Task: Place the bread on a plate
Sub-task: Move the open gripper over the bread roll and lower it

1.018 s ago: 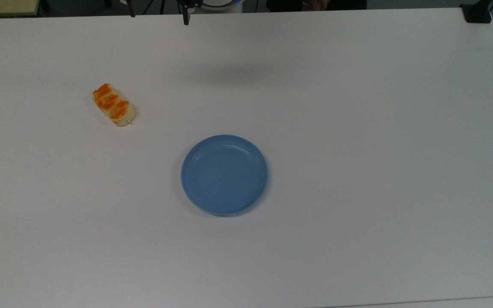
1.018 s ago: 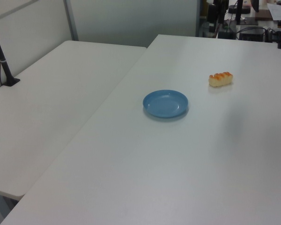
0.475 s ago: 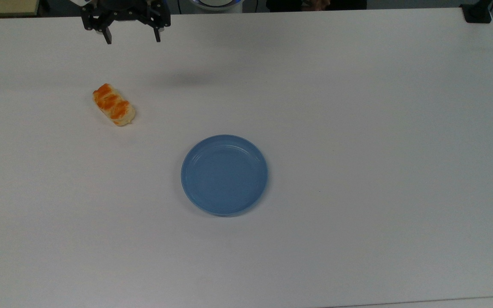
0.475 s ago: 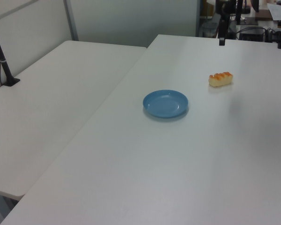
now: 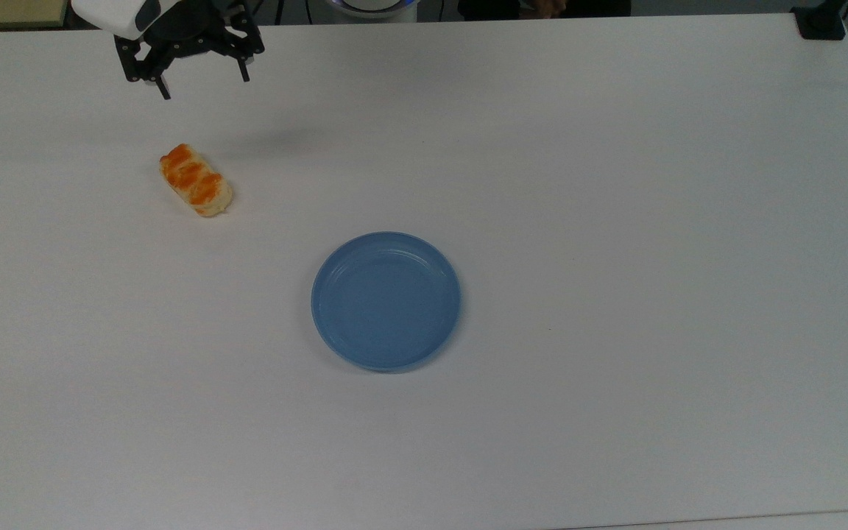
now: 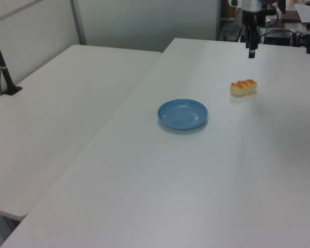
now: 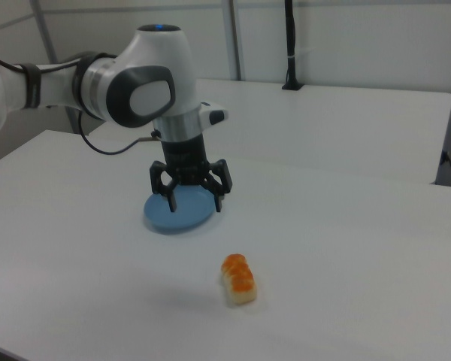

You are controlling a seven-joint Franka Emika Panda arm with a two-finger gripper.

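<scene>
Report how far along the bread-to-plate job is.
Done: nothing placed yet; the plate holds nothing. In hand: the gripper hangs open in the air near the bread, grasping nothing, and the bread lies on the white table, apart from the plate. Left: descend on the bread, close on it, lift it, carry it over and set it on the plate.

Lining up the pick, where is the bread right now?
The bread lies on the white table, in the top view's upper left, apart from the plate and not directly below the open gripper.
</scene>
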